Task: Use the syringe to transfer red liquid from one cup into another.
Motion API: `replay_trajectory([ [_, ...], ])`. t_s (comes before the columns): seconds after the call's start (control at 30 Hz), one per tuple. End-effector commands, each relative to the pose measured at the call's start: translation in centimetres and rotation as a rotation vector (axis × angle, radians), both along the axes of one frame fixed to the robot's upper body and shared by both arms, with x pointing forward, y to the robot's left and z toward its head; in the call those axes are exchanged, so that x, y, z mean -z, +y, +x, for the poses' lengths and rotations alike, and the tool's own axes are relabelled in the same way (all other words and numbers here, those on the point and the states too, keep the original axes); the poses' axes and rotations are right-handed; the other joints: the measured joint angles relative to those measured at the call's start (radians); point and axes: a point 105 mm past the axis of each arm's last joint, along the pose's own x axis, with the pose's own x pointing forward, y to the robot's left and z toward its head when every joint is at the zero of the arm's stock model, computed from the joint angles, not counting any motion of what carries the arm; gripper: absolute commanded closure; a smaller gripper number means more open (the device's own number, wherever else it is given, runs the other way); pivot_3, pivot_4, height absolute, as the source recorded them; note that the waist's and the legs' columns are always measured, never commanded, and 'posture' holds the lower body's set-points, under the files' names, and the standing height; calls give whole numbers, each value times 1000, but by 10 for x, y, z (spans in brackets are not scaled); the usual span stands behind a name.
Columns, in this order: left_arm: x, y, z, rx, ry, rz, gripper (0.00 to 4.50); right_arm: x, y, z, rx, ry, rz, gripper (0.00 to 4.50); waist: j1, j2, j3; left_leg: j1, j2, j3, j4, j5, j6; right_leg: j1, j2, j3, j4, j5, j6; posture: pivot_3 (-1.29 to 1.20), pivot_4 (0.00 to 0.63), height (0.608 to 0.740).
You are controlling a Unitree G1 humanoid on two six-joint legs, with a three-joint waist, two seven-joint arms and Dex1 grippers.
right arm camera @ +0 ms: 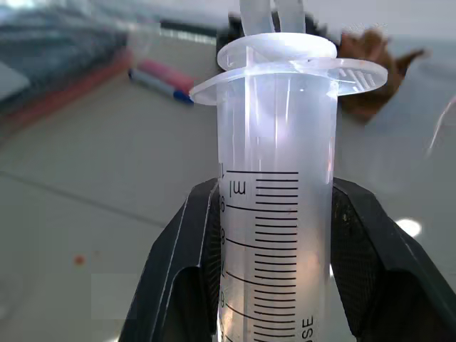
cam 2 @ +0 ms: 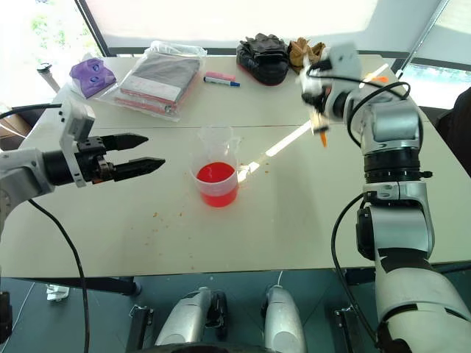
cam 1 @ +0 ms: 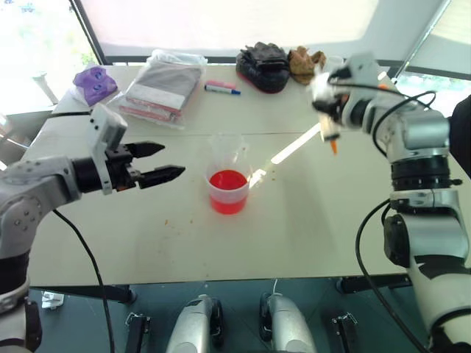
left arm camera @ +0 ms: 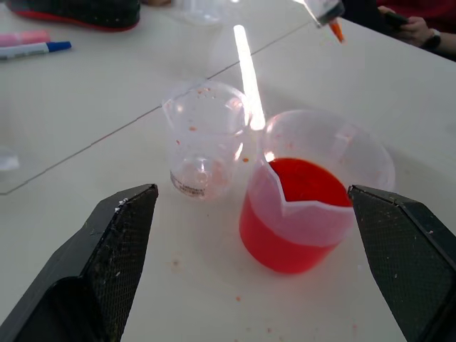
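left gripper (cam 1: pixel 160 162) spread, empty, left of cup (cam 1: pixel 228 190) | cup: red liquid (cam 1: pixel 227 181) fills lower part, empty cup (left arm camera: pixel 204 139) touching behind | right gripper (right arm camera: pixel 274 235) clamped on syringe (cam 1: pixel 331 134), raised right of cup, orange tip down, barrel looks empty | step: carry to draw; next: dip tip in liquid

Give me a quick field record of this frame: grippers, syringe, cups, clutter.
left gripper: open, hovering left of the cups, holding nothing
right gripper: shut on the syringe barrel
syringe: held above the table, orange tip pointing down, right of the cups
spouted cup: holds red liquid, roughly half full
second cup: clear, nearly empty, red specks inside, beside the spouted cup
table: white, small orange specks
far edge: marker pens, bagged items, dark gloves
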Motion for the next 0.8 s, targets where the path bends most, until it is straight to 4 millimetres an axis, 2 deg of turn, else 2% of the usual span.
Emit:
replay_trajectory([
  [0.03, -14, 9, 10, -32, -82, 12, 0, -51, 27, -38, -136, -258, 128, 3000, -1, 0, 0, 0, 1, 1, 0, 0, 0, 0, 1, 0, 0, 0, 0, 0, 150, 740],
  [0.13, -17, 11, 16, -21, -80, 29, 0, -56, 64, -66, -307, -321, 266, 3000, 0, 0, 0, 1, 5, 5, 0, 0, 0, 0, 3, 0, 0, 0, 0, 0, 150, 740],
  [0.27, -19, 10, 20, 1, -71, 55, 0, -37, 106, -92, -492, -278, 375, 3000, 3, 0, 0, 1, 5, 5, 0, 0, 0, -1, 3, 1, 1, 0, -1, 0, 150, 740],
  [0.47, -24, 10, 23, -11, -89, 64, 0, -8, 131, -102, -549, -228, 449, 3000, 5, -1, 0, 0, 5, 5, 1, 0, -1, -2, 3, 2, 1, 1, -1, 0, 150, 740],
  [0.57, -29, 7, 23, -13, -100, 50, 0, 3, 139, -104, -558, -225, 435, 3000, 2, -1, 0, 0, 5, 6, 1, -1, -2, -4, 3, 2, 2, 1, -1, 0, 150, 740],
  [0.8, -37, -7, 25, 19, -143, 63, 0, 46, 155, -100, -548, -228, 333, 3000, 1, -1, 0, 0, 5, 8, 1, 0, -1, -6, 3, 5, 4, 0, -1, 0, 150, 740],
])
